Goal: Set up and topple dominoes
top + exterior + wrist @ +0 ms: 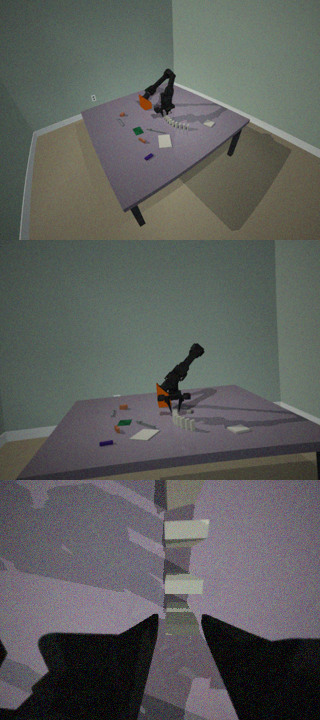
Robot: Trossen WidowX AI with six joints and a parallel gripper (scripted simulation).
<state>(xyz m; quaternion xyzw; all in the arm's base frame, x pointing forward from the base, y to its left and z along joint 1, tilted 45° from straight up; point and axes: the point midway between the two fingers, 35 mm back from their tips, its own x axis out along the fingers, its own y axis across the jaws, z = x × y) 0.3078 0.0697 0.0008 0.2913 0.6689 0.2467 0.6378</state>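
Observation:
A curved row of several pale dominoes (176,125) (182,422) (184,586) stands upright on the purple table. My gripper (164,115) (174,411) (179,618) is down at the row's far end, near the arm base. Its fingers are open on either side of the end domino (181,623), which appears upright, with narrow gaps beside it in the wrist view. A small pale block (189,411), probably a domino lying down, is just right of the gripper in the exterior view. The arm hides it in the top view.
An orange wedge (145,103) (164,402) stands close behind the gripper. A grey bar (156,130) (146,424) and a white slab (164,141) (144,434) lie beside the row. Another white slab (209,123) (238,429) lies past its near end. A green square (138,130) lies farther left.

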